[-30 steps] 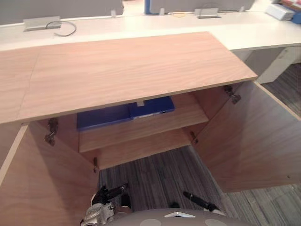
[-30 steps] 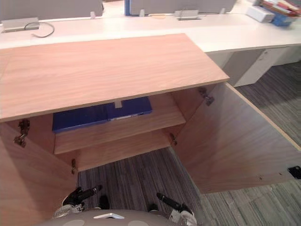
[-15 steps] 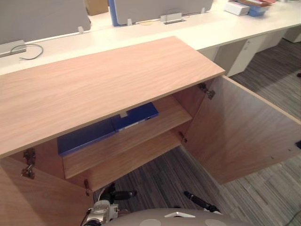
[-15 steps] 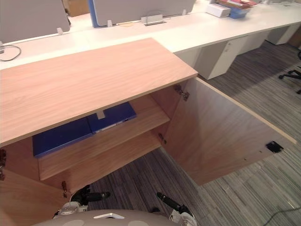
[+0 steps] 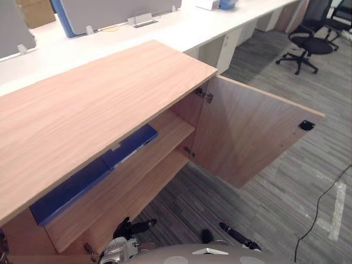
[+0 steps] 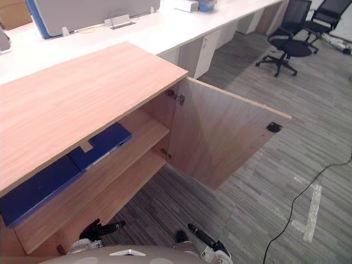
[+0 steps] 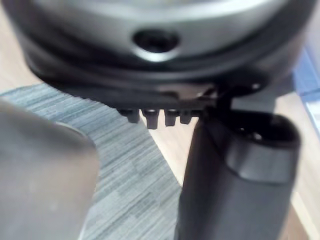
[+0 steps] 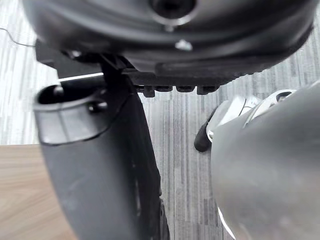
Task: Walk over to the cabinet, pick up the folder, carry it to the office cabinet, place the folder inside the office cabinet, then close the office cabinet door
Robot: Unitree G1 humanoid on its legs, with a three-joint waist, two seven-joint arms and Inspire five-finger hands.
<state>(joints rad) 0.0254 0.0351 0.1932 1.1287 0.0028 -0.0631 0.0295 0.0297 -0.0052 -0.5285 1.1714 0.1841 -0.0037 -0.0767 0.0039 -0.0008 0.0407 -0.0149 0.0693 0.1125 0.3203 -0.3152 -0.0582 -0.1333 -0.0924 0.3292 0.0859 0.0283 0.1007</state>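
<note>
Eye views: blue folder (image 5: 131,146) on upper shelf (image 5: 171,130) of cabinet (image 5: 99,104), door (image 5: 247,137) open. Left hand (image 5: 130,228), right hand (image 5: 237,236) low, straight-fingered, empty.

dark left hand (image 5: 130,227) on a silver-grey wrist: fingers straight and relaxed, thumb standing out beside the finger row, palm empty. dark right hand (image 5: 236,235): fingers extended in line, thumb alongside them, likewise empty. both hands hang low.

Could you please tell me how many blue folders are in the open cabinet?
2, both on the upper shelf: the right blue folder nearer the open door, the left blue folder next to it. The cabinet top may hide others.
</note>
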